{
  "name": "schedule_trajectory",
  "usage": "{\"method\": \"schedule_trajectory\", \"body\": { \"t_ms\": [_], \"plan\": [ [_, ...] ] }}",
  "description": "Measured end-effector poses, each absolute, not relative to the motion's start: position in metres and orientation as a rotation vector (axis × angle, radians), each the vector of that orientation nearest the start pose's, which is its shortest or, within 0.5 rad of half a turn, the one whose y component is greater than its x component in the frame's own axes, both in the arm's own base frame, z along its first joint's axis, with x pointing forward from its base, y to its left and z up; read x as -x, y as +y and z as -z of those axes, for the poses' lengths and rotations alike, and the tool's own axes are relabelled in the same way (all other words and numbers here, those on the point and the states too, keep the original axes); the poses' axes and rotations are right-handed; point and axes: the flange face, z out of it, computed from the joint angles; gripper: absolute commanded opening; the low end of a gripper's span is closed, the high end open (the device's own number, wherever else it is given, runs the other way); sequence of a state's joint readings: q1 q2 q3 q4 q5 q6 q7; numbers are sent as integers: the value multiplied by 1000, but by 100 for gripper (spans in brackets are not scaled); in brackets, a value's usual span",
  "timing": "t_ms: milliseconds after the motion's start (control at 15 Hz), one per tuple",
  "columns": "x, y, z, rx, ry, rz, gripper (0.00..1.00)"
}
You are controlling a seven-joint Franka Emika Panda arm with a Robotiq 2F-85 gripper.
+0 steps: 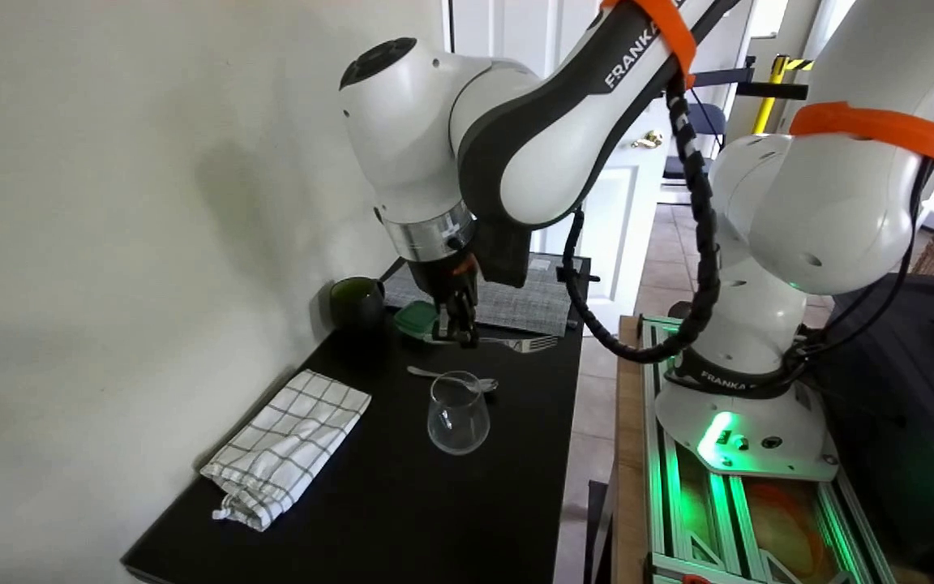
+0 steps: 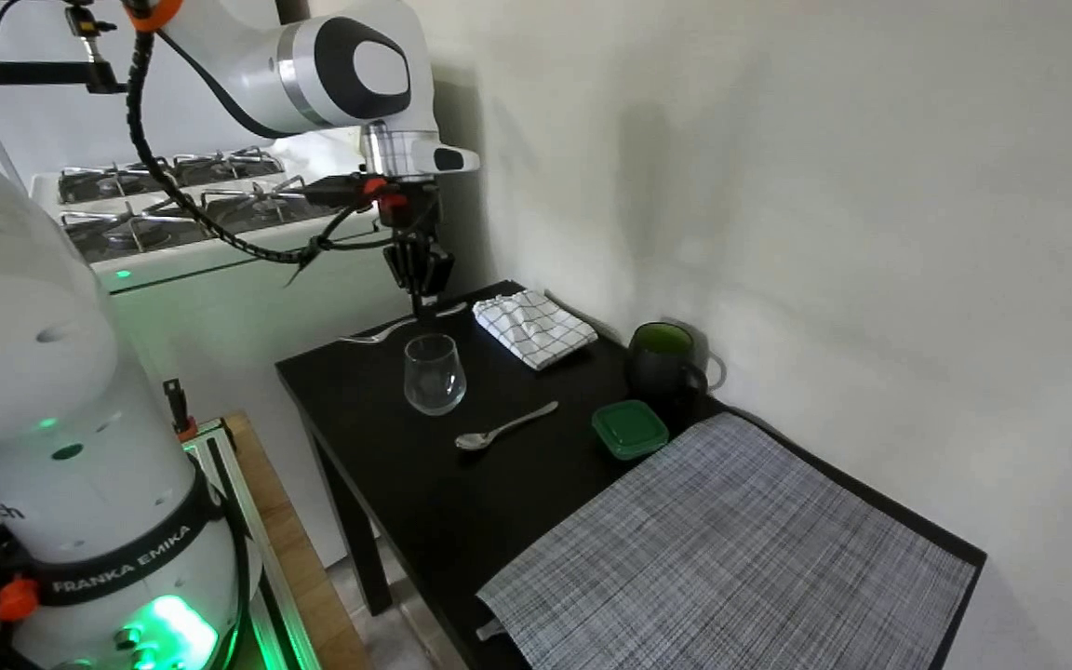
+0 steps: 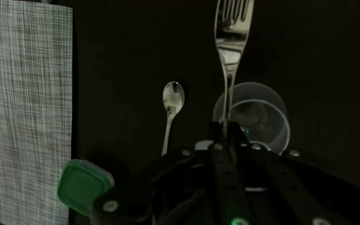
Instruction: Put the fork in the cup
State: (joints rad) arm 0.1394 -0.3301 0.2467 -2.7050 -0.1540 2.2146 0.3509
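The gripper [image 3: 226,128] pinches the fork [image 3: 231,57] by its handle and holds it nearly level above the surface [image 2: 462,521], tines toward the robot's base [image 1: 747,430]. In the wrist view the fork's neck crosses in front of one side of the glass [image 1: 458,418], which stands upright on the surface. The spoon [image 2: 503,428] lies near the glass, apart from it. A green-lidded box [image 2: 630,430] sits beside the mug [image 2: 655,377], by the mat [image 2: 731,558]. A checked cloth [image 1: 289,446] lies along the wall [image 1: 110,243].

One each: fork [image 3: 231,64], spoon [image 3: 173,103], glass [image 2: 435,377], mug [image 2: 655,377], lidded container [image 2: 631,430], placemat [image 2: 741,549], checked cloth [image 1: 293,442]
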Motion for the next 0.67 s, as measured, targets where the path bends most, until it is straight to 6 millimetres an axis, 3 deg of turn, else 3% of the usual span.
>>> {"method": "schedule_trajectory", "body": {
  "t_ms": [467,667],
  "plan": [
    [-346,161,-296,3339,-737,-256,2],
    [-358,163,-297,3393,-784,-136,2]
  ]
}}
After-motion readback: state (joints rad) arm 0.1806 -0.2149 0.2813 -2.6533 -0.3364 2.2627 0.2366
